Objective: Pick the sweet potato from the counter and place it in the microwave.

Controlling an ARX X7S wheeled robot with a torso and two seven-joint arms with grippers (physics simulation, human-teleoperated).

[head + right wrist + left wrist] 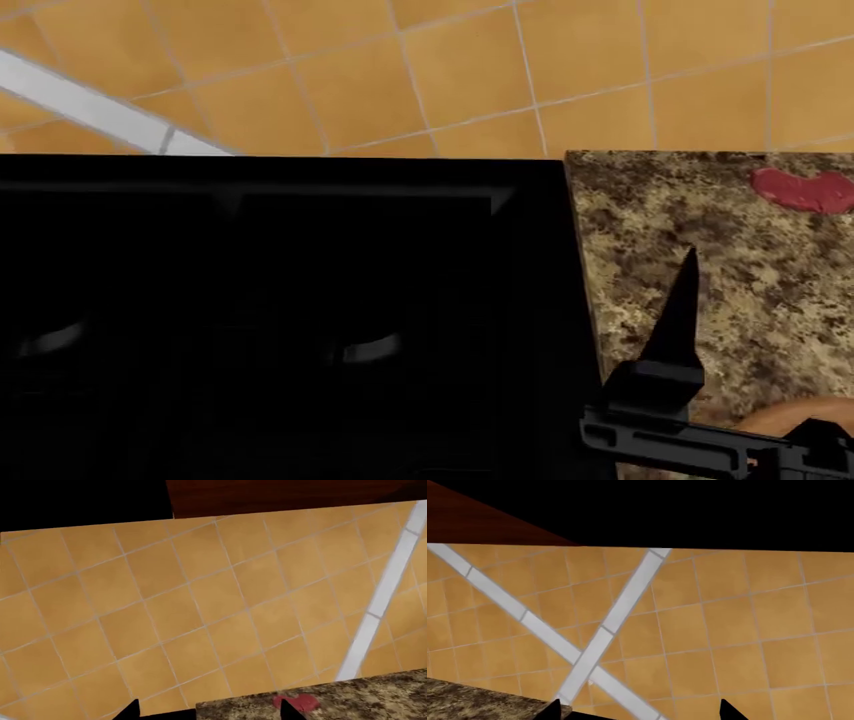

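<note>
The speckled brown granite-look counter [721,260] fills the head view's right side beside the black stovetop [280,320], and only the right arm reaches over it. The right gripper [210,711] shows two parted tips, grasping nothing, with a flat pink-red blob [805,189] beside the right tip in its wrist view. The sweet potato appears in no view, so its direction and long axis cannot be told; the left gripper [640,711] is likewise released.

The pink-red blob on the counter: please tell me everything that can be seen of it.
The pink-red blob is flat and kidney-shaped, of one plain colour. It lies on the speckled granite counter, close to the orange tiled wall. The head view's edge may cut it. Nothing else touches it. The right wrist view shows it too.
</note>
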